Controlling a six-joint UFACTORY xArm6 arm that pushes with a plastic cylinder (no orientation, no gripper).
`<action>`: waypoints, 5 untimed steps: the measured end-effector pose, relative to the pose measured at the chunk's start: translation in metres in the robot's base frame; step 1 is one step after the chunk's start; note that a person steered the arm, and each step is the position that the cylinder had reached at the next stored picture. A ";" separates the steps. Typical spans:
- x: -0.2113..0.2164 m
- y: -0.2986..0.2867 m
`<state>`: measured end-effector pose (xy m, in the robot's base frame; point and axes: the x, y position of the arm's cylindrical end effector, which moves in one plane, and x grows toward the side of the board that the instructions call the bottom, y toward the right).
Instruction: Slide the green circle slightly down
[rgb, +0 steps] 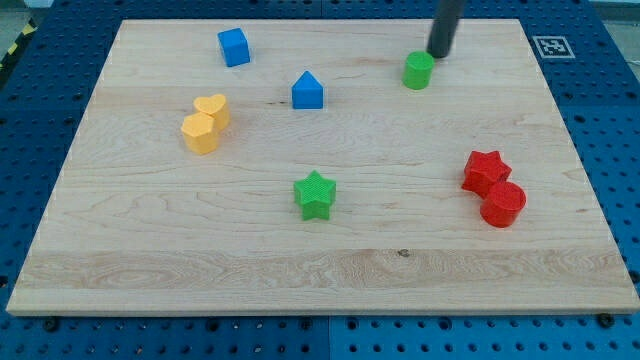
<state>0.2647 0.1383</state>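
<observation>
The green circle (419, 70) is a short green cylinder near the view's top, right of centre, on the wooden board (320, 270). My tip (440, 54) is the lower end of the dark rod that comes down from the view's top edge. It stands just above and to the right of the green circle, very close to it; I cannot tell whether they touch.
A green star (316, 194) lies at the centre. A blue cube (234, 46) and a blue pointed block (307, 90) sit at the top left. Two yellow blocks (205, 123) touch at the left. A red star (485, 171) and a red cylinder (503, 204) touch at the right.
</observation>
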 end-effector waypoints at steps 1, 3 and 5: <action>0.010 -0.022; 0.028 -0.007; 0.042 0.030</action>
